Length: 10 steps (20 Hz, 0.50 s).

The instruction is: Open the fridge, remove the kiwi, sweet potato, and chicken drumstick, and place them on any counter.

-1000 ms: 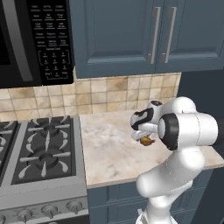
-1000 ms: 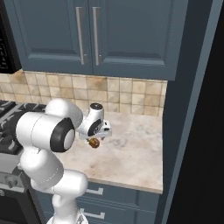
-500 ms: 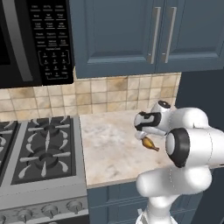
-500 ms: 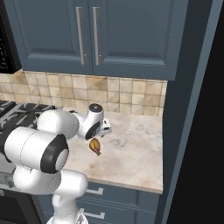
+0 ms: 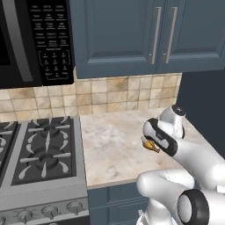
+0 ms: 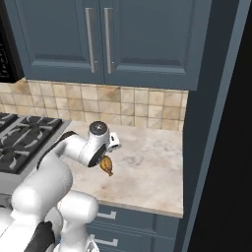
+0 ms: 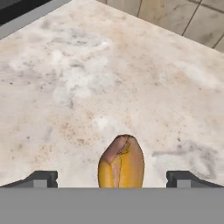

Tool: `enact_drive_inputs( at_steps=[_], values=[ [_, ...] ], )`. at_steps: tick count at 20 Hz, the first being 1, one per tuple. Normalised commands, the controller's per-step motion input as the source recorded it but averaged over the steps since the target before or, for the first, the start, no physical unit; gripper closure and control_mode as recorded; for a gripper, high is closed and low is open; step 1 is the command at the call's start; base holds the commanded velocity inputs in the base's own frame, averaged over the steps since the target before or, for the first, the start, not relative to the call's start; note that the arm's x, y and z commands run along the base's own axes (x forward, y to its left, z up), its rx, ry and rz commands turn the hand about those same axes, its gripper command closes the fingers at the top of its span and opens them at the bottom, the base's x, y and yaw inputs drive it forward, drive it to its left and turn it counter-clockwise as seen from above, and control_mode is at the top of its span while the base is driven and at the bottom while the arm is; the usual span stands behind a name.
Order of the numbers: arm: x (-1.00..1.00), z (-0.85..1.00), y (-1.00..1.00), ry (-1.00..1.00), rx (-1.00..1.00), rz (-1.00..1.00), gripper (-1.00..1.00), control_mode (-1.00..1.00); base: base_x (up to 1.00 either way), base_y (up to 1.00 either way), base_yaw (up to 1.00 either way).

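Observation:
The golden-brown chicken drumstick [image 7: 121, 164] lies on the beige marbled counter [image 7: 87, 87] with its bulbous end toward the hand camera. My gripper [image 7: 112, 179] is open just above it. One dark fingertip [image 7: 41, 178] stands far to each side and neither touches the meat. In the left base view the drumstick [image 5: 150, 145] rests on the counter [image 5: 110, 145] beneath the white wrist. In the right base view the drumstick [image 6: 106, 165] lies mid-counter [image 6: 152, 172] under the hand. The kiwi and sweet potato are out of view. I cannot tell whether the black surface [image 6: 241, 147] at the right edge is the fridge.
A black gas stove [image 5: 39, 149] adjoins the counter on the left, with a black microwave [image 5: 35, 39] above it. Blue upper cabinets [image 6: 108, 39] hang over a tan tiled backsplash [image 6: 128, 103]. A tall blue-grey side panel [image 6: 206, 147] closes the counter's right end.
The jaws have spread a little wider and the drumstick lies loose on the counter. The arm's elbow has swung down and toward the base.

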Motion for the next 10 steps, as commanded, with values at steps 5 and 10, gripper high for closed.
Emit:
enact_drive_inputs(
  at_steps=[5,10],
  values=[
    [-0.6,0.96,0.0,-0.02,0.0,0.0,-1.0,-1.0,0.0,0.0,0.0],
    [-0.63,0.93,0.0,0.0,0.0,0.0,-1.0,-1.0,0.0,0.0,0.0]
  ],
)
